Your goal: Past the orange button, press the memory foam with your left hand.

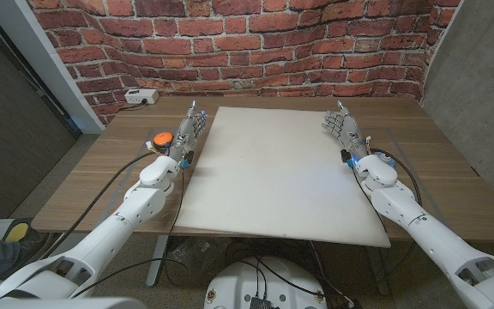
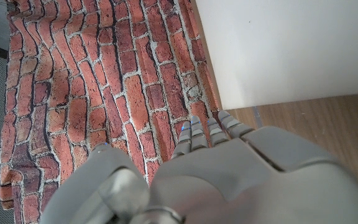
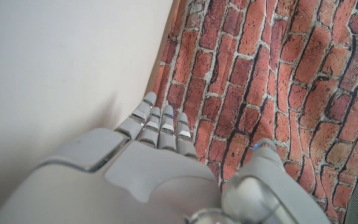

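A large cream memory foam slab [image 1: 277, 172] covers the middle of the wooden table. An orange button [image 1: 162, 137] sits on the table just left of the slab's far left corner. My left hand [image 1: 190, 130] stands beside the slab's left edge, right next to the button, fingers extended and holding nothing. In the left wrist view the left hand [image 2: 210, 168] points toward the brick wall with the foam [image 2: 291, 50] beside it. My right hand [image 1: 343, 129] stands at the slab's far right edge, fingers apart and empty. In the right wrist view the right hand [image 3: 154, 168] lies next to the foam [image 3: 61, 68].
A white socket box [image 1: 141, 97] with a cable lies at the table's far left by the brick wall [image 1: 256, 43]. Bare wood [image 1: 101, 184] shows left of the slab and along the right side [image 1: 440, 163]. A shoe [image 1: 15, 233] shows on the floor at lower left.
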Robot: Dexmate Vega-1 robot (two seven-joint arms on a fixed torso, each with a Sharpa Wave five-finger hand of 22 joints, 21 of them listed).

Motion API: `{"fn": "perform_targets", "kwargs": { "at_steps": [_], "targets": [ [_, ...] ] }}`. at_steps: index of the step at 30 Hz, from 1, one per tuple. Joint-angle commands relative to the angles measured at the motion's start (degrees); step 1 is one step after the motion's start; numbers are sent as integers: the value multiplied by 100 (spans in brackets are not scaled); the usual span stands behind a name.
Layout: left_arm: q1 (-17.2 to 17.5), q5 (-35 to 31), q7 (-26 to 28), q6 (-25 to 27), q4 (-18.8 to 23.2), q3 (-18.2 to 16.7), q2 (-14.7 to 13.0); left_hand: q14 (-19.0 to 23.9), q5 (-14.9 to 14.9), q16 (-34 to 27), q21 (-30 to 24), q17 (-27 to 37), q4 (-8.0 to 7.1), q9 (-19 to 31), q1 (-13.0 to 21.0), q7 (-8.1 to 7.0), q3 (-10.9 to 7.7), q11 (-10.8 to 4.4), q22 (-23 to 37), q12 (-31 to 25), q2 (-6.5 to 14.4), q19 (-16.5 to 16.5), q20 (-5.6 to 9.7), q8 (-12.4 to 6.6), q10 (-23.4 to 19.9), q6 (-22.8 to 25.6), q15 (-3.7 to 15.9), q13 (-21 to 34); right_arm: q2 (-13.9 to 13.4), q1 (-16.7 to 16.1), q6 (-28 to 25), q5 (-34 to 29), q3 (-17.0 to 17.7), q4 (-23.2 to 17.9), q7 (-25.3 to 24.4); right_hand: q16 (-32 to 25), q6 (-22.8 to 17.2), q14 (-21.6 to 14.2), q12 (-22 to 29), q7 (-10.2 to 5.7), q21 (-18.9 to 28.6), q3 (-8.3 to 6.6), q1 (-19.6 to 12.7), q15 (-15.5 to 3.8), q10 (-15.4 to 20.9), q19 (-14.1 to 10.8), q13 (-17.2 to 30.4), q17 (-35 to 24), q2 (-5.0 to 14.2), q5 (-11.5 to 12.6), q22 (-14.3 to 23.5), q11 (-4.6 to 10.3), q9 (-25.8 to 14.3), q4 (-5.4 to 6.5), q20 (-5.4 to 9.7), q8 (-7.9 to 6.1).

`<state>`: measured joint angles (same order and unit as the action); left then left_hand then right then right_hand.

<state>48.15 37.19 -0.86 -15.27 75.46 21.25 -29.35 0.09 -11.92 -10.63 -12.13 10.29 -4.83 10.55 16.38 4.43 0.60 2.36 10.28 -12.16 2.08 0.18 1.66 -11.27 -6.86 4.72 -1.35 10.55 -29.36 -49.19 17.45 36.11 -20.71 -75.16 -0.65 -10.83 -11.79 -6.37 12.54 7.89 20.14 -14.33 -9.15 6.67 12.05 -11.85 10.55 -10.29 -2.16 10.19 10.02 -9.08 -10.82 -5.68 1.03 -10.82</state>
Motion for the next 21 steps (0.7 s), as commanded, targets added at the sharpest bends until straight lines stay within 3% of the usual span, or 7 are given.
{"fn": "perform_targets", "kwargs": {
  "at_steps": [1,10,18,21],
  "targets": [
    [199,-82,159,-82,312,-91,-93,-9,-22,-34,-22,14,-41,15,32,21,7,-19,9,-23,-6,-13,105,-29,-48,22,-15,30,-29,-167,117,-148,39,-148,-282,-25,-57,-13,40,94,29,-40,-41,32,62,-61,21,-27,8,31,25,19,-15,3,-3,-38],
    [382,-451,311,-426,614,-151,-307,48,-23,-45,-22,14,-33,16,47,23,15,-36,7,-32,-3,10,63,-54,-94,99,-6,30,-73,-303,208,-316,42,-336,-467,-24,-79,-34,47,90,14,-42,-45,27,94,-72,20,-26,19,32,25,15,-13,-1,-10,-46],
    [280,-769,182,-953,339,-66,-251,155,-26,-70,-37,13,-20,17,69,14,28,-40,2,-59,-10,83,24,-78,-196,183,-3,31,-31,-316,449,-350,34,-278,-359,-22,-104,-50,50,81,7,-37,-42,16,115,-99,18,-25,21,32,25,34,-11,-4,-7,-54],
    [220,-862,138,-1254,152,-28,-129,309,-34,-100,-62,12,-2,17,101,23,46,-48,-2,-93,-19,204,14,-133,-338,375,13,32,7,-303,644,-385,49,-210,-319,-75,-134,-277,86,22,55,-30,-44,-134,260,-387,14,-22,42,37,21,133,-7,-15,131,-59]
  ]
}}
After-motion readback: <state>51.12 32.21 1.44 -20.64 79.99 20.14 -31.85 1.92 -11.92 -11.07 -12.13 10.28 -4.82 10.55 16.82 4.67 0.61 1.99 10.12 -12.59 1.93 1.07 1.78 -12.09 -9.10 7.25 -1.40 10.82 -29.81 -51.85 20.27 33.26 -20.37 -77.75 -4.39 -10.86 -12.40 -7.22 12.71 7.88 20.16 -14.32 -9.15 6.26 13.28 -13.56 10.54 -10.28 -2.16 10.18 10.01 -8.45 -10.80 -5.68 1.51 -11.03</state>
